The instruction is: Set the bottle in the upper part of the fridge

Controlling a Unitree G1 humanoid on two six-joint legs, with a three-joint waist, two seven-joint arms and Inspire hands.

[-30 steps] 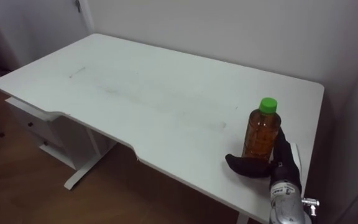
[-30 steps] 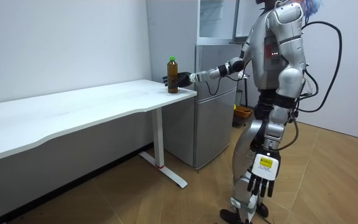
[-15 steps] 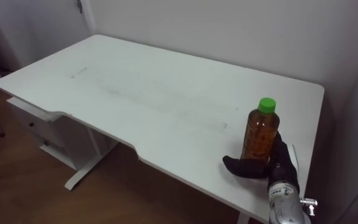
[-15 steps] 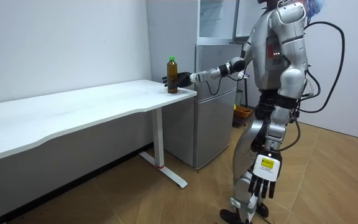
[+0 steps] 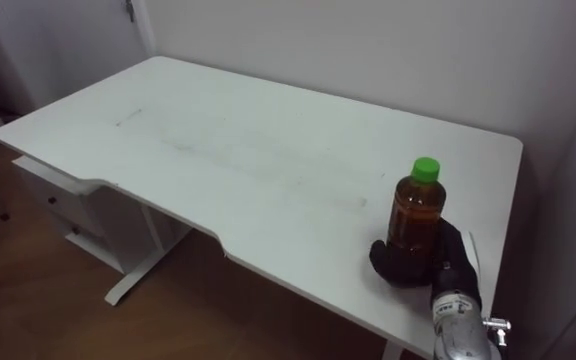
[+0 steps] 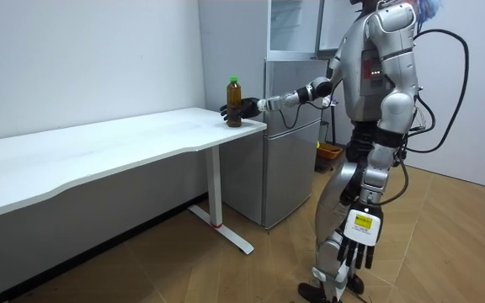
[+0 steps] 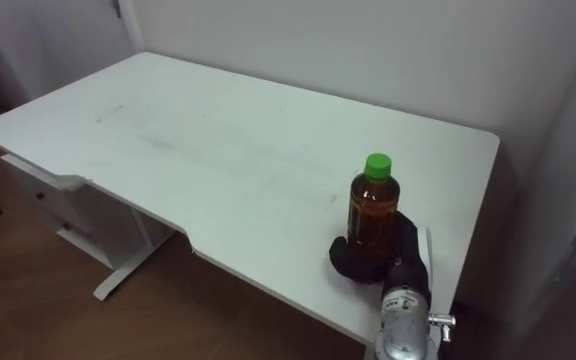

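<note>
My right robot hand (image 5: pixel 398 268) is curled around the base of the amber plastic bottle with a green cap (image 5: pixel 415 212), which stands near the end of the white table (image 5: pixel 218 140). This grip is low, so I fear the bottle may tip during lifting. The left robot hand (image 6: pixel 354 251) hangs relaxed.

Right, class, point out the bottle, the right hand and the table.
bottle (image 5: pixel 418 212), left eye view, on its amber body.
right hand (image 5: pixel 406 264), left eye view, on fingers curled round the bottle.
table (image 5: pixel 218 130), left eye view, on its bare white top.
</note>
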